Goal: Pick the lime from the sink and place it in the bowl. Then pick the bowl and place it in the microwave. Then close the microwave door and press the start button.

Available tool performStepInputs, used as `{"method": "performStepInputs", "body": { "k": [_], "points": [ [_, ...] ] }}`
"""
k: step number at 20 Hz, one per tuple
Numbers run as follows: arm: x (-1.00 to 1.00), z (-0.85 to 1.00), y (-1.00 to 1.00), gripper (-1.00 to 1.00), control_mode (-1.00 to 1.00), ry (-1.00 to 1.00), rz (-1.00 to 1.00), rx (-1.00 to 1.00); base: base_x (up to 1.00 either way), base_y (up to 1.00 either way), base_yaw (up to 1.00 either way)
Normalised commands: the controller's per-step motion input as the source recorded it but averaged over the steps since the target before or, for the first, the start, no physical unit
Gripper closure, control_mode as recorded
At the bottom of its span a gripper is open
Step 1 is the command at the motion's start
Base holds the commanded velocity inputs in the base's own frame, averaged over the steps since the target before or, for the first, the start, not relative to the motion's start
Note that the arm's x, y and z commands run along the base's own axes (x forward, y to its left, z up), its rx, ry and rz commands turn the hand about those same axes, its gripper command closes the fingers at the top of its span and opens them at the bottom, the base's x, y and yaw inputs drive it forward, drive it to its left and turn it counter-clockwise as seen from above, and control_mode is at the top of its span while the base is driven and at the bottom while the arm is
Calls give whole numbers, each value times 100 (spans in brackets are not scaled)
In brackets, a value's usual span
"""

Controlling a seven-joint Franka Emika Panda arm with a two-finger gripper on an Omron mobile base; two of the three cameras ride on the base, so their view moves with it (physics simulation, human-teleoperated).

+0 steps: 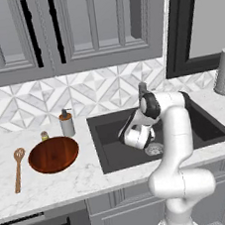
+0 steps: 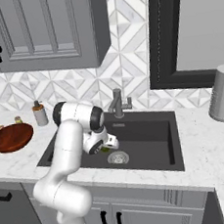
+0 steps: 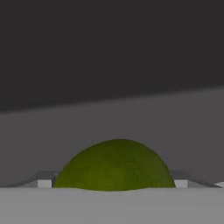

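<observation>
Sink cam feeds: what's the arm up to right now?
The arm has reached down into the sink, and its gripper straddles the lime, which sits between the fingertips on the basin floor near the drain. The fingers stand wide beside the lime; a firm grip isn't evident yet. The bowl waits empty on the counter left of the sink, beside a wooden spoon. So this is the first step: picking the lime.
</observation>
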Motion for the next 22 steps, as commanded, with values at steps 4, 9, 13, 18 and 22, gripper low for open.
{"method": "performStepInputs", "body": {
  "k": [4, 9, 13, 18, 22],
  "points": [
    [7, -30, 0, 100, -100, -8, 0, 0, 0, 0, 0],
    [-27, 16, 4, 100, -100, 1, -2, 0, 0, 0, 0],
    [-76, 64, 22, 100, -100, 0, 0, 0, 0, 0, 0],
    [-69, 100, 26, 100, -100, -4, 0, 0, 0, 0, 0],
    [-45, 100, 13, 100, -100, -2, 0, 3, 0, 0, 0]
  ]
}}
